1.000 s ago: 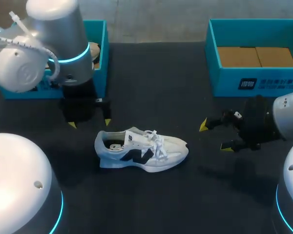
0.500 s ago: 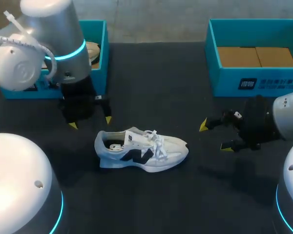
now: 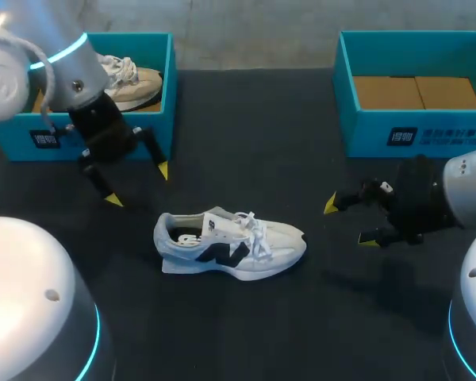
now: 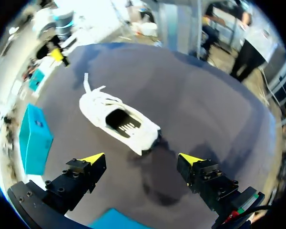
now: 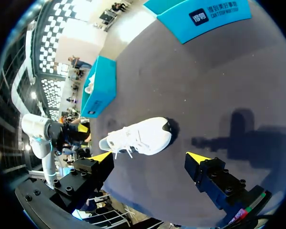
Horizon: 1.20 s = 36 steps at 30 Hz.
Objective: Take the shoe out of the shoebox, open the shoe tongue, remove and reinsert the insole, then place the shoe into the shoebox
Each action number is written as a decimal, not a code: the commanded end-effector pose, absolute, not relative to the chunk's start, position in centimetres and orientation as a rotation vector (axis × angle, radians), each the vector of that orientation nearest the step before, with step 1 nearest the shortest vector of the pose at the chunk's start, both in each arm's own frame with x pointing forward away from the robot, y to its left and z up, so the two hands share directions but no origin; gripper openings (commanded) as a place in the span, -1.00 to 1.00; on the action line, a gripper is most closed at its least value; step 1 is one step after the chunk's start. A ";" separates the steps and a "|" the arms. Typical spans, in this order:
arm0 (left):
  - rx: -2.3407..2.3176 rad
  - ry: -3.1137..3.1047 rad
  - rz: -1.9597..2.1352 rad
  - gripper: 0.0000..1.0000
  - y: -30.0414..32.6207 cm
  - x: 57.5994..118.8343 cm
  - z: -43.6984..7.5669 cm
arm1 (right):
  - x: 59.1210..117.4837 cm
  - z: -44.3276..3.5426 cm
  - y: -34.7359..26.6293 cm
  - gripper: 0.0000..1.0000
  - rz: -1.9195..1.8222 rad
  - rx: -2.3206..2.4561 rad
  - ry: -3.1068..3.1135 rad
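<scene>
Resting upright on its sole near the middle of the desk (image 3: pixel 246 135), one white shoe (image 3: pixel 230 244) is pointing its toe toward the robot's right and its heel toward the robot's left. Its laces (image 3: pixel 258 230) are lying loose over the upper, and a dark mark is showing on its near side. In the left wrist view the shoe opening is facing the camera, and the insole (image 4: pixel 124 125) is sitting inside it.

Two teal shoeboxes are standing at the far edge of the desk, well apart from each other. The left shoebox (image 3: pixel 165 103) is holding a second shoe (image 3: pixel 131 79), light in colour. The right shoebox (image 3: pixel 412 119) is showing only its brown cardboard floor (image 3: pixel 416 91). Count: two shoes, two shoeboxes, two end effectors, four yellow tips.

The left end effector (image 3: pixel 137 184) is hanging just in front of the left shoebox, above and to the left of the heel of the white shoe. Its fingers are standing wide apart, released, and are gripping nothing. In the left wrist view the shoe is lying ahead of the fingers, apart from both tips.

The right end effector (image 3: pixel 349 222) is hovering to the right of the shoe's toe, near it but not touching. Its fingers are likewise spread wide, released and empty. In the right wrist view the white shoe is lying ahead of the two tips, toe toward this end effector, with the left shoebox beyond it.
</scene>
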<state>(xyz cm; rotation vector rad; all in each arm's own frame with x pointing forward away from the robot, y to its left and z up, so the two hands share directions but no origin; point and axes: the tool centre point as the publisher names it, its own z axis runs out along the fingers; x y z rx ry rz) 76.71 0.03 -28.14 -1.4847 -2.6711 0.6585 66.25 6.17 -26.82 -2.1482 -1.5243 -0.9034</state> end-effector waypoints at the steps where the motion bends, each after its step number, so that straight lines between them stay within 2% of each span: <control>1: -0.842 -2.746 1.137 1.00 0.0 76.5 -28.3 | 66.1 -26.7 6.3 1.00 -0.901 -2.155 -1.524; 10: -0.611 -2.751 1.246 1.00 -0.8 75.4 -29.1 | 66.1 -26.7 6.3 1.00 -0.901 -2.155 -1.524; 21: -0.349 -2.857 1.389 1.00 1.6 73.8 -30.9 | 66.1 -26.7 6.3 1.00 -0.901 -2.155 -1.524; 36: -0.264 -2.898 1.390 1.00 3.6 74.0 -34.9 | 66.1 -26.7 6.3 1.00 -0.901 -2.155 -1.524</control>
